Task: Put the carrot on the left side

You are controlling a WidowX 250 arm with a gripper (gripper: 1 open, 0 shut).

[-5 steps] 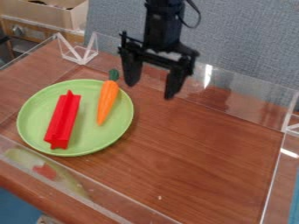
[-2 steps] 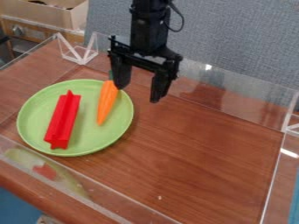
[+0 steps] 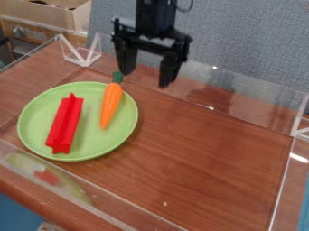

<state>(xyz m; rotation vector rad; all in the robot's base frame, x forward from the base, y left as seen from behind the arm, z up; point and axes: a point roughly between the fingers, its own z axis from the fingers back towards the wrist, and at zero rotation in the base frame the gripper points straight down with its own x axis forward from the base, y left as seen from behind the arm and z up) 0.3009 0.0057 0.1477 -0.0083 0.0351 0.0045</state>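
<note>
On the green plate (image 3: 36, 108), at the left part of the table (image 3: 205, 162), the carrot (image 3: 110, 103) lies on the plate's right half with its green top pointing away from the camera. Beside it, on the plate's left half, lies a red grooved bar (image 3: 64, 121) — the two do not touch. Compared with one second ago, the hand (image 3: 148, 76) now stands more to the left and higher, above the far end of the carrot, while carrot and bar lie as before. Its fingers point down and are spread wide apart, holding nothing. A low transparent wall (image 3: 287, 176) runs around the table edges. To the right of the plate the brown wood is bare up to the right wall — wide room for moving. Left of the plate only a narrow strip remains before the wall.
</note>
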